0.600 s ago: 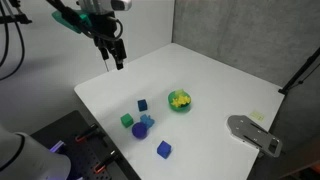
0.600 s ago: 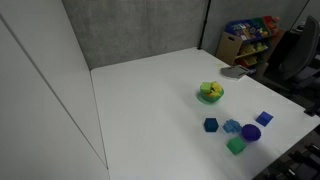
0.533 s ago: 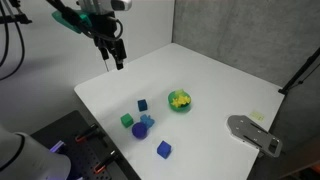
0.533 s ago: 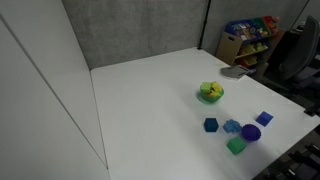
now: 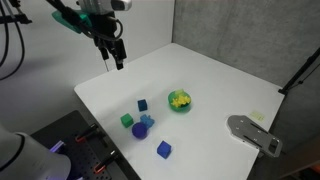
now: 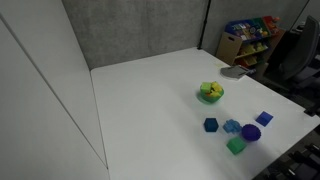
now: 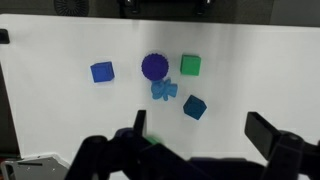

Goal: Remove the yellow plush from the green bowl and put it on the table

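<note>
White table (image 5: pixel 220 80); yellow plush (image 5: pixel 179 98) in green bowl (image 5: pixel 187 106); gripper (image 5: pixel 116 62) aloft, seemingly wide; wrist view hides bowl.

Plush (image 5: pixel 179 98) in bowl (image 5: pixel 182 110) on table (image 5: pixel 222 76)

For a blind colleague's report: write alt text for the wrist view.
A white table holds a purple ball, a green cube, a blue cube, a darker blue cube and a small light-blue piece, clustered together. The open gripper fills the bottom edge.
</note>
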Robot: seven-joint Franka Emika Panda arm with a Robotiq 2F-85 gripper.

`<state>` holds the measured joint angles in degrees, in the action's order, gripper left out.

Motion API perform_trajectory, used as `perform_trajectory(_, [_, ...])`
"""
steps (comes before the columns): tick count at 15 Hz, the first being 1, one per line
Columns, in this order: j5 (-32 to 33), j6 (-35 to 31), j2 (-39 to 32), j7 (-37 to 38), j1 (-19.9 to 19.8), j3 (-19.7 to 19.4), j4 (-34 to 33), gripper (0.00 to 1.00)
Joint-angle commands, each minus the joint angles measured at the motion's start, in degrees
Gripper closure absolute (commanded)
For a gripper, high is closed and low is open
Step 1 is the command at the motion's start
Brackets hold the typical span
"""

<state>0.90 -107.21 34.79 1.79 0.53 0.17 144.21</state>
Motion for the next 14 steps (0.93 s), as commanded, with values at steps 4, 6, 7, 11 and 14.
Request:
perform_trajectory(4, [1.0, -1.6, -3.6, -1.0, -1.1, -0.7, -3.1, 0.0])
perform_trajectory(6, [1.2, -3.3, -6.5, -1.8, -1.6, -1.4, -5.4, 0.0])
perform_trajectory(7, [1.4, -4.3, -8.5, -2.2, -1.9, -1.8, -7.2, 0.0])
perform_trajectory(11, [1.2, -7.9, -17.8, -4.9, -2.7, -3.9, -15.1, 0.0])
perform_trajectory(14, [0.0, -9.3, -26.2, -7.4, -2.9, -5.5, -22.3, 0.0])
